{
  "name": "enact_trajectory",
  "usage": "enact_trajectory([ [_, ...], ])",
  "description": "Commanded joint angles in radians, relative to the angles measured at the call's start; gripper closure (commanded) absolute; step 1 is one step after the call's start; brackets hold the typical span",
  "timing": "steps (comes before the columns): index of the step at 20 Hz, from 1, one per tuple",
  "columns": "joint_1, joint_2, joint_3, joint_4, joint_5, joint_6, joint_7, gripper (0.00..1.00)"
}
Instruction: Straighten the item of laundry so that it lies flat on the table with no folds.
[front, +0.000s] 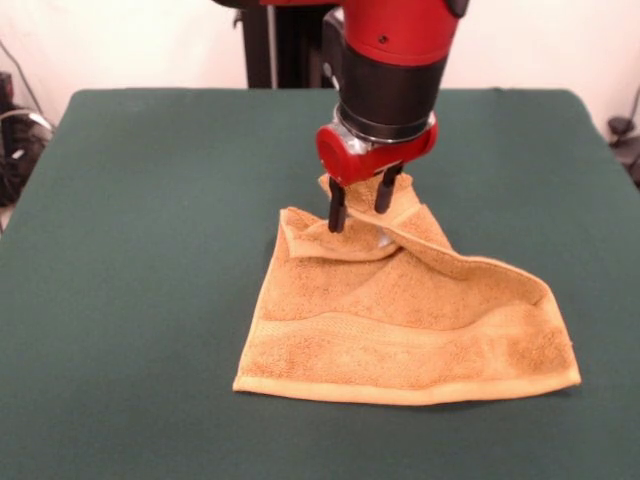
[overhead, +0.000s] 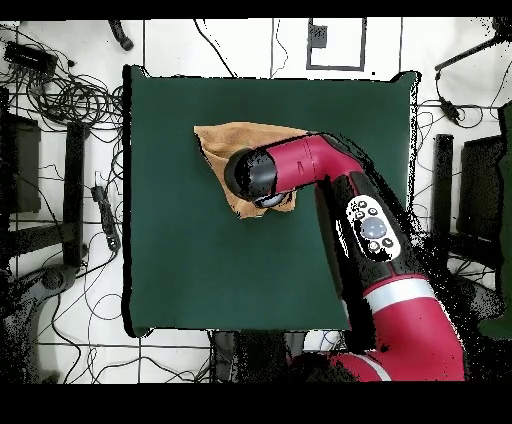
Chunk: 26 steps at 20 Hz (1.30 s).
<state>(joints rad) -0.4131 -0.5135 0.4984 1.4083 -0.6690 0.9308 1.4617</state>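
Observation:
The item of laundry (front: 400, 330), a golden-orange terry towel, lies in the middle of the table (front: 140, 200). Its near half is spread flat with a straight hem. Its far part is bunched and folded over, and rises into a peak. My gripper (front: 360, 218) stands over that peak, open and not holding the item of laundry, with cloth standing up between the two black fingers (front: 337, 212). In the overhead view the towel (overhead: 225, 140) shows past the arm's head (overhead: 255, 175), which hides the gripper and the part of the towel under it.
The green table (overhead: 170, 250) stretches wide on all sides of the towel. Cables and stands lie on the floor (overhead: 60, 100) around it. The red arm (overhead: 370, 230) crosses the table's right side in the overhead view.

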Motion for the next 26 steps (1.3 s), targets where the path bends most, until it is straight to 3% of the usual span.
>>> enact_trajectory([
  [1, 0.028, 0.050, 0.010, 0.079, -0.016, -0.041, -0.047, 0.00],
  [5, 0.058, 0.084, 0.019, 0.012, -0.012, -0.008, -0.051, 0.00],
  [7, 0.036, 0.056, 0.016, 0.062, -0.014, -0.028, -0.054, 0.00],
  [20, 0.029, 0.060, 0.027, 0.069, 0.006, -0.061, -0.014, 0.00],
  [21, 0.032, 0.059, 0.021, 0.065, 0.008, -0.053, -0.005, 1.00],
  [26, 0.041, 0.067, 0.018, 0.046, 0.019, -0.027, 0.006, 1.00],
])
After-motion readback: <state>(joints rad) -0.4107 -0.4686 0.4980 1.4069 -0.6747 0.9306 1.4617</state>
